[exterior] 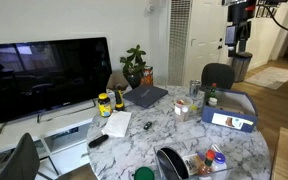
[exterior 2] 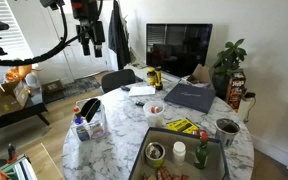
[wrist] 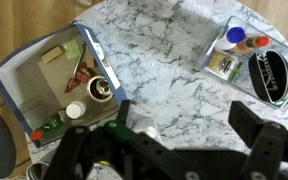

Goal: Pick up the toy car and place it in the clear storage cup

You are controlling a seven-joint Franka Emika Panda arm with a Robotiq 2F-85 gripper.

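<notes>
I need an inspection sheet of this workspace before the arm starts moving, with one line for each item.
Surface: marble table, with things over much of it.
Job's things: clear storage cup upright near the blue tray; toy car too small to tell.
Clutter: black remote, yellow bottle, dark folder, blue tray with items inside, tub of bottles.
Grippers: gripper high above the table, jaws open, holding nothing.
Cables: black cable loops beside the arm.
Surroundings: television, potted plant, chair.
</notes>
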